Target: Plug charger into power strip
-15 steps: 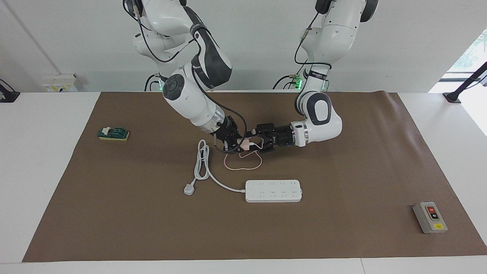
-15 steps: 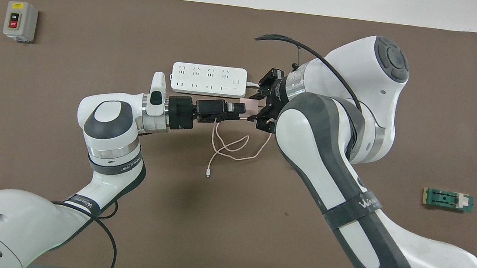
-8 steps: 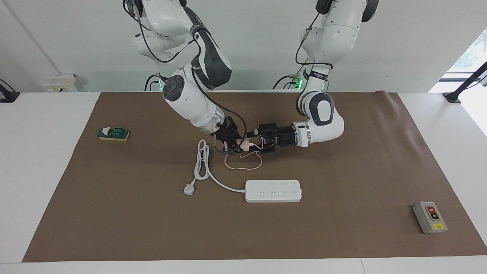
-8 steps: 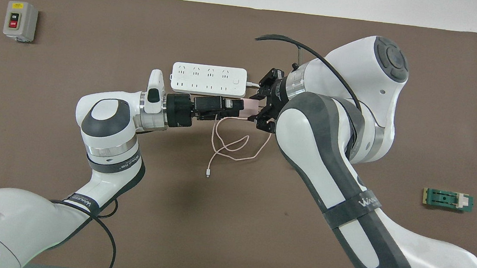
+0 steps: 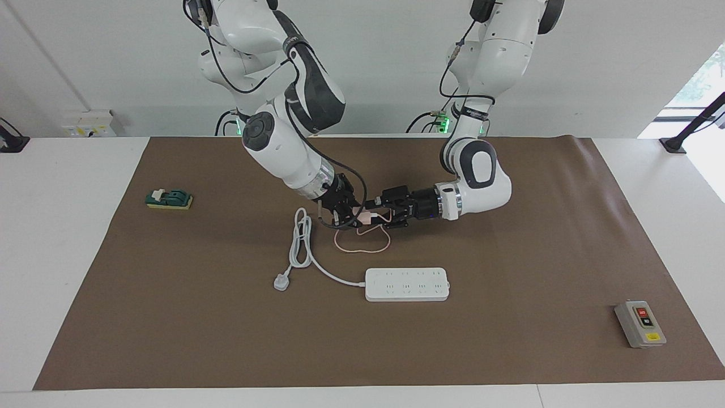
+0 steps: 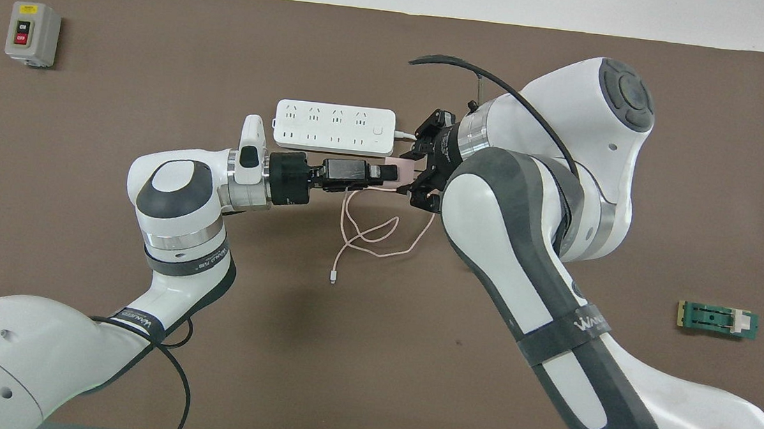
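Charger [image 5: 366, 216] between both end effectors (seemingly gripped), above mat [image 5: 510, 255]

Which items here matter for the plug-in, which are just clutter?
In play:
- small pale pink cube charger, held up between right gripper and left gripper
- long flat white power strip

Clutter:
- grey switch box
- green block

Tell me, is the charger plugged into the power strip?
Out. The charger is up between both hands, apart from the power strip.
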Robot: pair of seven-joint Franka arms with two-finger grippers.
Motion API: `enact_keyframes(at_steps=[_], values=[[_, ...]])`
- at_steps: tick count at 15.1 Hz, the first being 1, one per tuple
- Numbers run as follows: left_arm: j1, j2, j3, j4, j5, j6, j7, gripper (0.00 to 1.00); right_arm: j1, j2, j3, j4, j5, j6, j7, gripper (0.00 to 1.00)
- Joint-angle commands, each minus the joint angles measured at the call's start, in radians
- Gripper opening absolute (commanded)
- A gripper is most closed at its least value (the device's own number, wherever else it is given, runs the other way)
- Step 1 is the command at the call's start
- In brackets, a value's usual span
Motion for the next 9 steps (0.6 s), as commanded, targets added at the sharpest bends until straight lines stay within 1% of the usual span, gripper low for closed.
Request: enact_keyframes(at_steps=[1,5,6,7,8,9], values=[[-0.002,0.032,0.001,0.024,-0.026,-0.027,0.033,0.00,-0.008,0.001,0.007,0.011,-0.006,-0.005,0.033,0.16],[0.003,0.026,0.001,0.024,-0.028,-0.028,0.033,0.00,-0.006,0.001,0.007,0.008,-0.006,-0.005,0.033,0.17],[0.003,0.025,0.001,0.024,-0.028,-0.028,0.033,0.00,-0.006,0.001,0.006,0.006,-0.006,-0.005,0.033,0.23],[0.004,0.025,0.001,0.027,-0.030,-0.028,0.033,0.00,-0.006,0.001,0.006,0.006,-0.007,-0.005,0.033,0.47],[0.006,0.025,0.001,0.030,-0.030,-0.028,0.033,0.00,-0.006,0.001,0.006,0.006,-0.009,-0.005,0.033,0.82],[0.007,0.025,0.001,0.030,-0.030,-0.030,0.033,0.00,-0.008,0.001,0.006,0.006,-0.009,-0.005,0.033,1.00]])
